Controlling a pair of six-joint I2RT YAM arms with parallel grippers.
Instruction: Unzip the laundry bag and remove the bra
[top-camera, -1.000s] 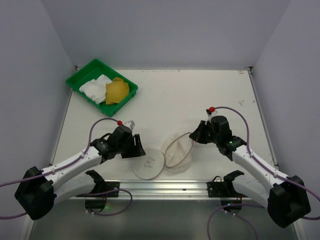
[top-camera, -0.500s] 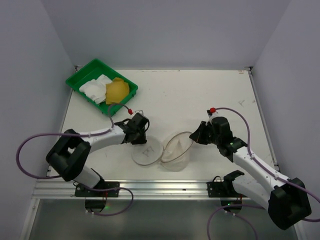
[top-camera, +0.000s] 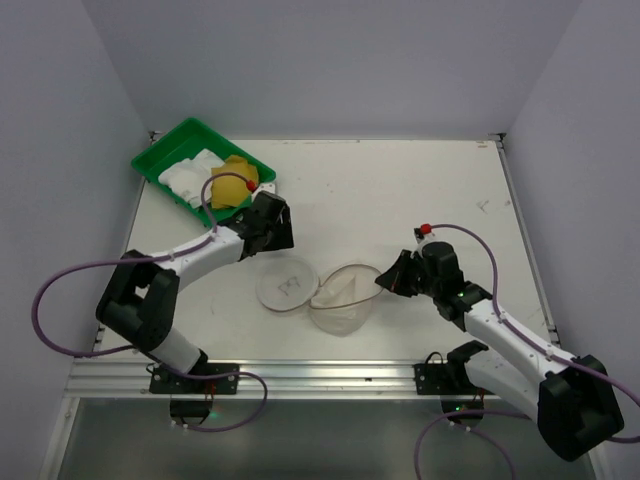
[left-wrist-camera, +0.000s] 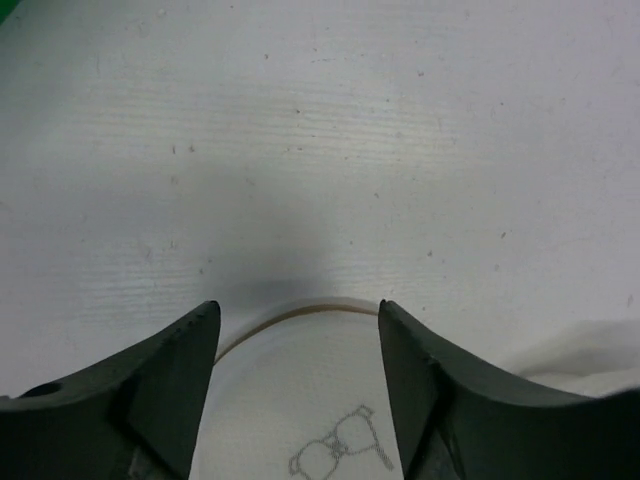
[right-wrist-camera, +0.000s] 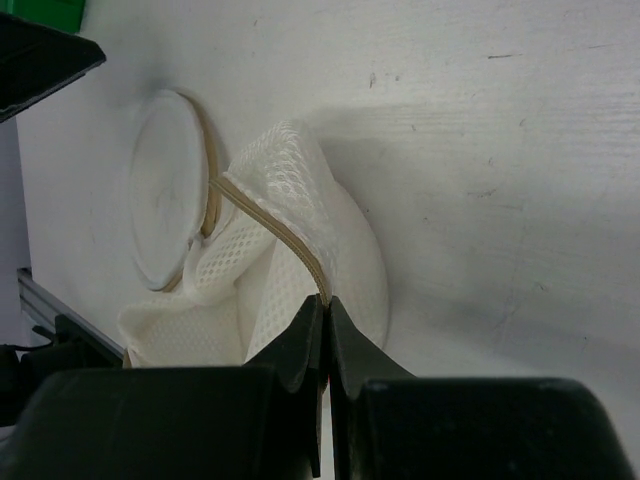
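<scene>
The laundry bag (top-camera: 342, 305) is a cream mesh pouch lying open at the table's near middle, its round lid (top-camera: 285, 285) flopped flat to its left with the bra drawing facing up. My right gripper (top-camera: 385, 280) is shut on the tan zip rim (right-wrist-camera: 300, 250) at the bag's right side, holding that edge up. My left gripper (top-camera: 278, 250) is open just above the far edge of the lid (left-wrist-camera: 310, 400), one finger on each side, holding nothing. Inside the bag (right-wrist-camera: 260, 270) only folded mesh shows; the bra is hidden.
A green tray (top-camera: 160, 165) at the back left holds white cloths (top-camera: 190, 175) and a yellow garment (top-camera: 232, 180), close behind my left wrist. A metal rail (top-camera: 320, 372) runs along the near edge, just in front of the bag.
My left arm swung from the lid's far-left edge to its far side, shutting partly and opening again. The lid slid away from the near rail. The right gripper kept its hold.
</scene>
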